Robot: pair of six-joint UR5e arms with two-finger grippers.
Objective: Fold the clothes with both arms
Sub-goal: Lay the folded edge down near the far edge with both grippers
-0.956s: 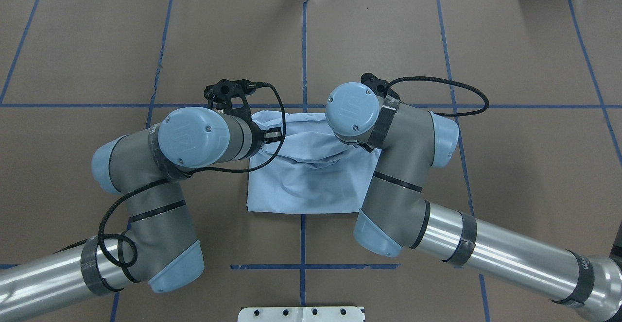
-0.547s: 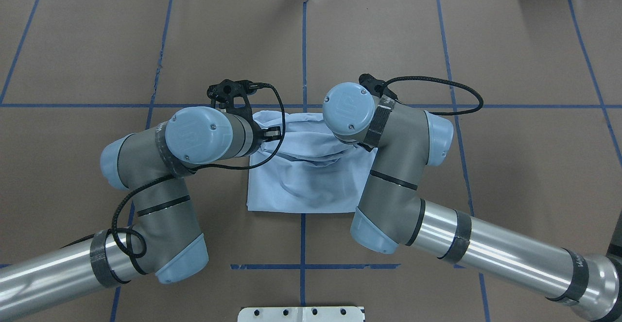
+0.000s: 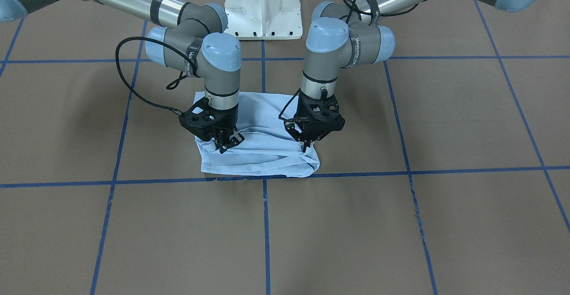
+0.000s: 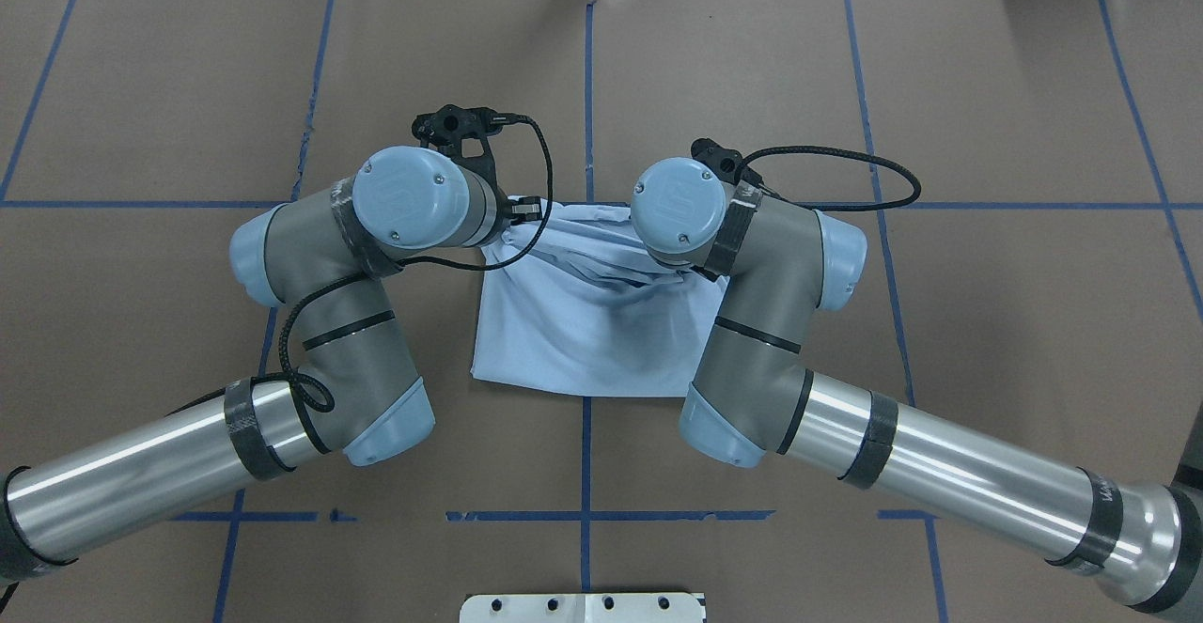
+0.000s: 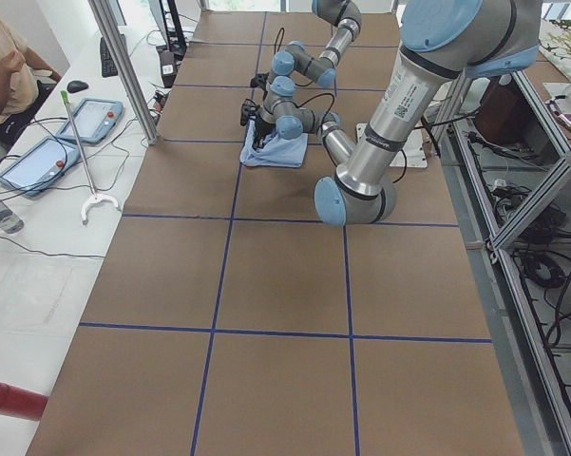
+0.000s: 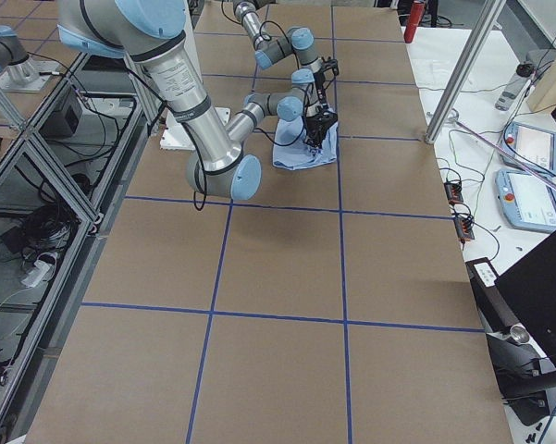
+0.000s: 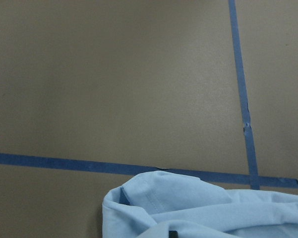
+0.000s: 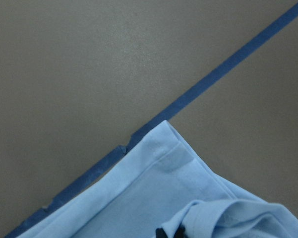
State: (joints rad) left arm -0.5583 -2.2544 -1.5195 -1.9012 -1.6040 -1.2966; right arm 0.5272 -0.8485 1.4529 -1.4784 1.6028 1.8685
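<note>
The light blue T-shirt lies folded into a small rumpled rectangle at the table's middle; it also shows in the overhead view. Its print, collar and label are hidden. My left gripper points down and is shut on a bunched upper layer near the shirt's far edge. My right gripper is shut on the same layer at the other side. In the overhead view both grippers are partly hidden under the wrists. The left wrist view shows a shirt corner just short of a tape line; the right wrist view shows a hemmed corner.
Blue tape lines mark a grid on the brown table cover. The white pedestal base stands behind the shirt. An operator and tablets are beside the table's far side. Cables loop off both wrists.
Both arms have moved forward, away from the base, carrying the gripped layer toward the far tape line. The whole shirt has shifted slightly the same way.
</note>
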